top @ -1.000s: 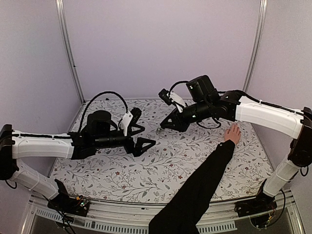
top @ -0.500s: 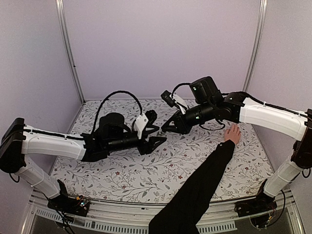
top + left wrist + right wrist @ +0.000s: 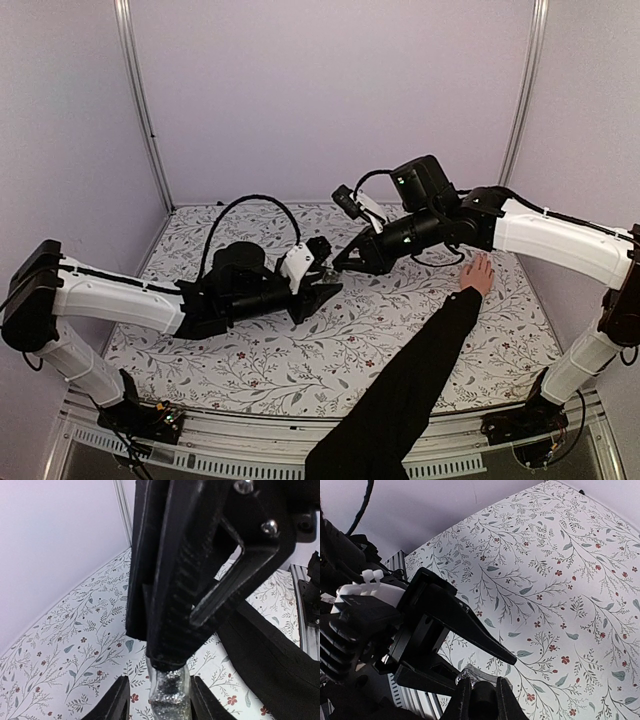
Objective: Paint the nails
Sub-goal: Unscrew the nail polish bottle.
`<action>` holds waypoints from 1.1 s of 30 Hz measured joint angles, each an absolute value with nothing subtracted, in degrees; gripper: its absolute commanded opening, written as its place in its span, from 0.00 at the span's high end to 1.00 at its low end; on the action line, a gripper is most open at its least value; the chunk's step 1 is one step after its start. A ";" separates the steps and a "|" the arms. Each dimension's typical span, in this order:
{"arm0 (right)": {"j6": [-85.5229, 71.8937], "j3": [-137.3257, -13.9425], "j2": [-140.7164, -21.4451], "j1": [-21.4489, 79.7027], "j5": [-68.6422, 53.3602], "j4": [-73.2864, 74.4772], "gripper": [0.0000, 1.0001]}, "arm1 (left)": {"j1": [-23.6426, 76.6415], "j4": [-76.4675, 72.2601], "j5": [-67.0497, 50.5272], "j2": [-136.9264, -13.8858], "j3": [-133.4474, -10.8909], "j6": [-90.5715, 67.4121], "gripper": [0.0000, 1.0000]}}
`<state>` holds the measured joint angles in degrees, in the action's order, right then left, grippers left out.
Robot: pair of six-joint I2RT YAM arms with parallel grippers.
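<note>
Glass and glitter show between the left fingers (image 3: pixel 114 704). The small bottle (image 3: pixel 169 702) hangs aslant, with one finger hard by its wall and a sliver of gap at the other, so I cannot tell whether they truly grip it. The right fingers (image 3: pixel 463 700) are clenched on the black cap (image 3: pixel 482 702) from above. The bottle looks light, slick and breakable, best held low on its body while the cap is taken by its sides. The nails (image 3: pixel 484 260) lie well apart to the right, at the far end of a bare hand (image 3: pixel 477 275) resting on the floral desk (image 3: pixel 400 320), its black sleeve (image 3: pixel 410 380) trailing back; they are too small to make out singly. Living and edged by soft skin, they are nothing to take hold of; I judge that only a lightly pressed brush should touch them.
</note>
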<state>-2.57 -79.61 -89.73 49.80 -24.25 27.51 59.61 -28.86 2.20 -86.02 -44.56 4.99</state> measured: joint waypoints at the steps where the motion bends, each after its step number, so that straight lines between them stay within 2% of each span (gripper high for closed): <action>1: -2.61 -79.79 -89.73 49.80 -24.25 27.70 1.00 | 59.75 -28.75 2.46 -86.30 -44.62 5.08 0.62; 16: -3.03 -81.28 -90.74 49.80 -24.14 29.04 1.00 | 62.00 -29.52 7.07 -87.13 -45.06 7.09 0.62; 25: -3.62 -81.45 -90.89 49.80 -24.05 29.08 1.00 | 62.22 -32.34 8.40 -85.69 -44.34 7.46 0.72; 27: -3.68 -81.47 -90.89 49.80 -24.05 29.08 1.00 | 62.26 -32.36 8.40 -85.69 -44.34 7.44 0.71; 30: -3.86 -81.49 -90.89 49.80 -24.03 29.10 1.00 | 62.30 -32.36 8.40 -85.69 -44.31 7.55 0.63; 33: -3.92 -81.60 -90.89 49.80 -24.03 29.17 1.00 | 62.30 -32.32 8.54 -85.69 -44.31 7.31 0.62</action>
<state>-3.92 -81.60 -90.89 49.80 -24.03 29.17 62.30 -32.32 8.54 -85.69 -44.31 7.31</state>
